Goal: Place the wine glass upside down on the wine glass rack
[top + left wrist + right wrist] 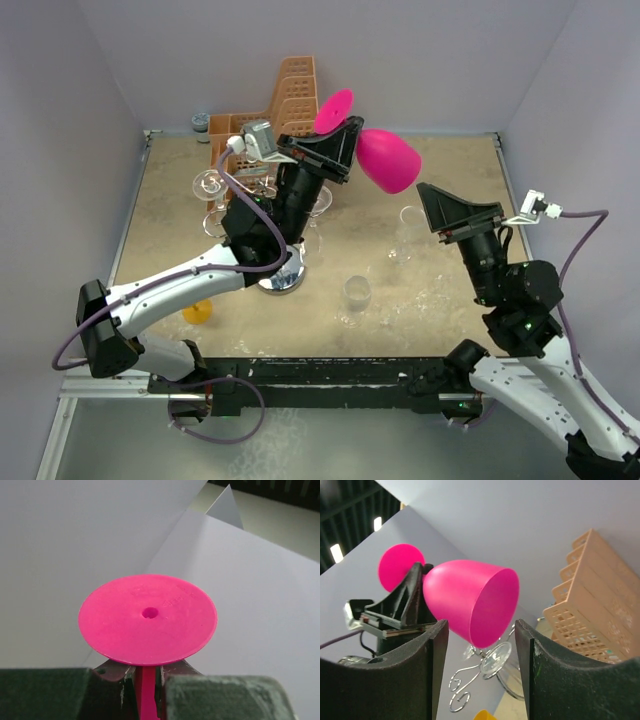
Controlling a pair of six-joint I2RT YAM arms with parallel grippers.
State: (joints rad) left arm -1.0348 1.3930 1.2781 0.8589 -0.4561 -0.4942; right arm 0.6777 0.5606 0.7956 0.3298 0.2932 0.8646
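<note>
Left hand [348,138] grips the wine glass [388,160] by its stem, axis near level. The wine glass rack [283,281] stands below, leftward. Right hand [432,205] gapes empty.

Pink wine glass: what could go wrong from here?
1. The left tool grips the pink wine glass by its thin stem alone, bowl tilted sideways; it could swivel or slip.
2. The wine glass rack sits under the left arm and already carries clear glasses; lowering could knock them.
</note>
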